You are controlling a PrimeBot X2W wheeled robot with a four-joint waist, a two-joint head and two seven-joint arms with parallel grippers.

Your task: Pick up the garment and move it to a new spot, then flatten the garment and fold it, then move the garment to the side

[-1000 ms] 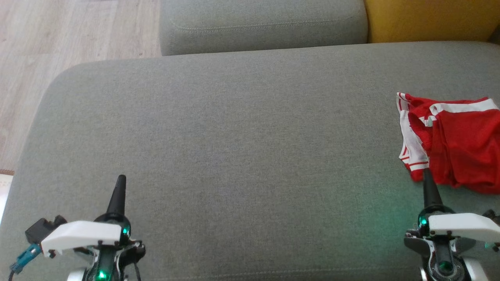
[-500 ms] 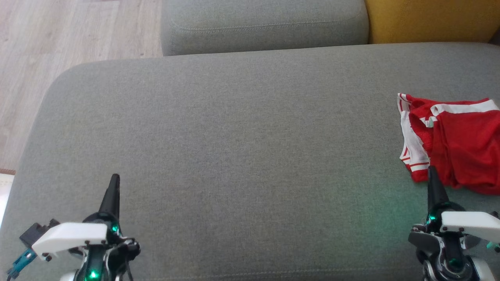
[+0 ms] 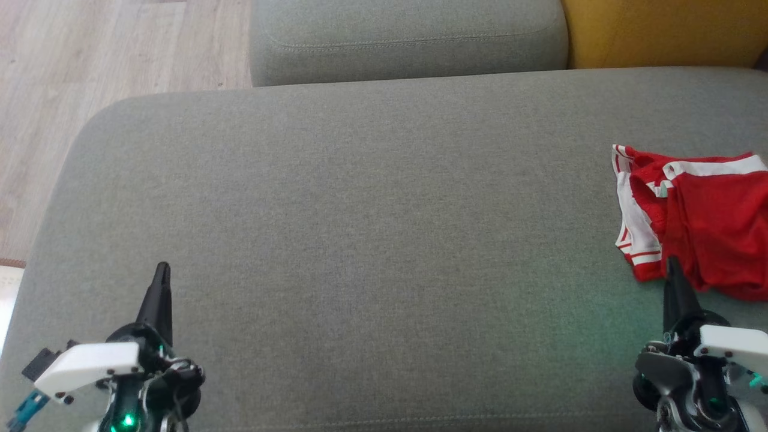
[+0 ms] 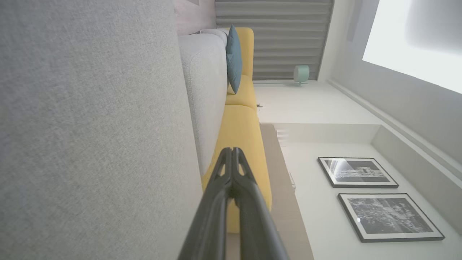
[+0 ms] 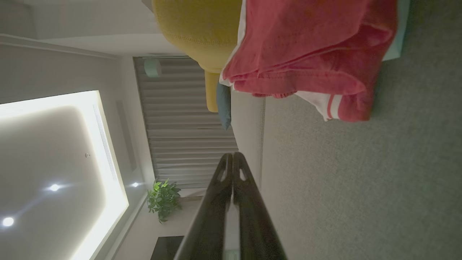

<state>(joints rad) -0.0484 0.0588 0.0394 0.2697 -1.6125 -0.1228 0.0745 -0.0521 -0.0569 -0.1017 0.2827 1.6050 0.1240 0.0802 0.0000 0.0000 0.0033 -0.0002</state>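
Since the earlier frames both arms have barely moved, the left gripper (image 3: 162,273) and right gripper (image 3: 672,267) each drifting outward. The garment (image 3: 711,222), red with white trim, lies folded at the right side of the grey sofa seat (image 3: 360,210), with the right gripper's tip just beside its near hem. The jaws of both grippers are pressed together, holding nothing. Likely hazard: an advance with jaws unopened would shove the cloth instead of grasping it; a pinch on the loose hem alone may lift one layer and leave the rest dragging
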